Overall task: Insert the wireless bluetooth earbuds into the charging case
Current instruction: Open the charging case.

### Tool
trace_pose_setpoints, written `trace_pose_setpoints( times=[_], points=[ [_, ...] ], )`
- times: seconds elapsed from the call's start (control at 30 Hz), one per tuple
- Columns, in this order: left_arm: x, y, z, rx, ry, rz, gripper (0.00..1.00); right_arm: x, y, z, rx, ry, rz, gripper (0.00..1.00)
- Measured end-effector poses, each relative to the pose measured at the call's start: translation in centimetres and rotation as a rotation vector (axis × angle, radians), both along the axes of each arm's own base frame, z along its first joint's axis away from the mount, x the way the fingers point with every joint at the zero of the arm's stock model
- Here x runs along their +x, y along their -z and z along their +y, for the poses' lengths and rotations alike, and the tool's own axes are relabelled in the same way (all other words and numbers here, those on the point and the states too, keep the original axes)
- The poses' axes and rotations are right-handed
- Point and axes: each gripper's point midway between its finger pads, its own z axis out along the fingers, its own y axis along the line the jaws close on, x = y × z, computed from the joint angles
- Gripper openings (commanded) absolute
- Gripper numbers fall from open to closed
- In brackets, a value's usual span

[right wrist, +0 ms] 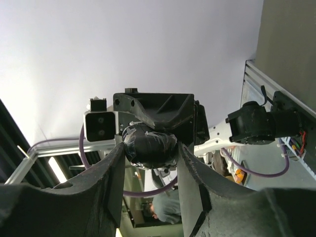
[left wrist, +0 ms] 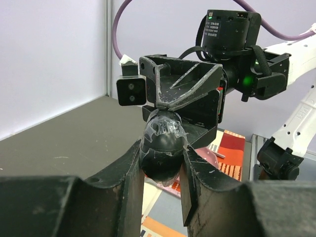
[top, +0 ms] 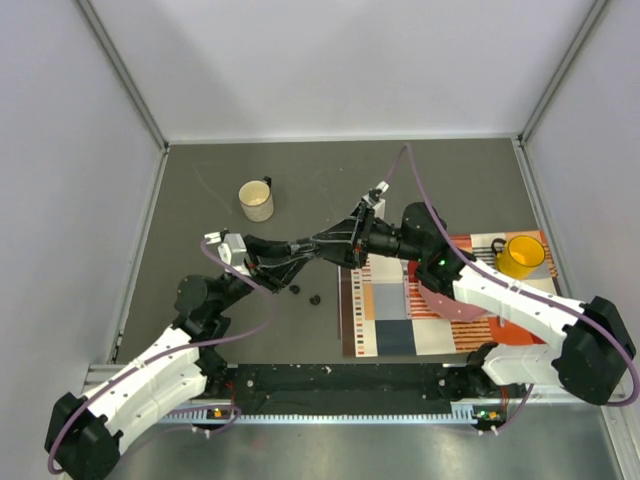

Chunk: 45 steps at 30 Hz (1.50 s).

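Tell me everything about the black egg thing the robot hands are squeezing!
The charging case is a black, glossy egg shape wrapped in wrinkled clear tape. It is up in the air above the table, pinched by the left hand from one end and the right hand from the other.

Soft, even overhead light; shadows under the arms (top: 160,370) on the dark surface (top: 200,180) are faint. The top view is sharp. In both wrist views the near fingers (left wrist: 123,187) blur; the walls (top: 60,150) look pale and flat.
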Motion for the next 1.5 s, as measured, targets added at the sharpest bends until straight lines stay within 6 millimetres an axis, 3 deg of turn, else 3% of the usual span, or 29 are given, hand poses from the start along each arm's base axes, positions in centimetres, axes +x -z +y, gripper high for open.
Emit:
trace_pose_setpoints(
  times=[0.07,0.17,0.3,0.37,0.4,0.5,0.8,1.0,1.2,1.5],
  points=[
    [0.0,0.0,0.0,0.002,-0.001,0.001,0.01,0.1,0.1,0.0,-0.014,0.003,-0.006,0.19],
    [0.1,-0.1,0.1,-0.002,-0.006,-0.002,0.0,0.2,-0.1,0.0,-0.054,0.01,-0.041,0.29],
    [-0.2,-0.2,0.0,-0.009,0.006,-0.012,0.0,0.1,-0.5,-0.4,-0.105,0.025,-0.104,0.59],
    [-0.1,-0.3,0.2,-0.024,-0.008,-0.016,0.0,-0.1,-0.5,-0.9,-0.131,0.036,-0.148,0.64],
    [0.0,-0.4,0.4,-0.036,-0.018,-0.021,0.0,-0.1,-0.6,-1.2,-0.143,0.046,-0.173,0.78],
    [0.0,-0.4,0.9,-0.065,-0.036,-0.03,0.0,-0.2,-0.9,-2.2,-0.182,0.077,-0.253,0.91],
    [-1.1,-2.0,1.4,-0.144,-0.007,-0.07,0.0,-0.3,-4.8,-4.2,-0.261,0.121,-0.567,0.89],
    [-2.2,-2.8,1.2,-0.178,0.054,-0.079,0.0,-0.2,-5.5,-5.2,-0.388,0.101,-0.765,0.88],
    [-2.8,-2.0,0.3,-0.154,0.123,-0.051,0.0,-1.1,-5.1,-3.9,-0.464,0.014,-0.888,0.87],
    [-3.0,-1.5,-0.2,-0.139,0.167,-0.019,0.0,-2.0,-2.2,-2.2,-0.548,-0.094,-0.925,0.85]
  ],
)
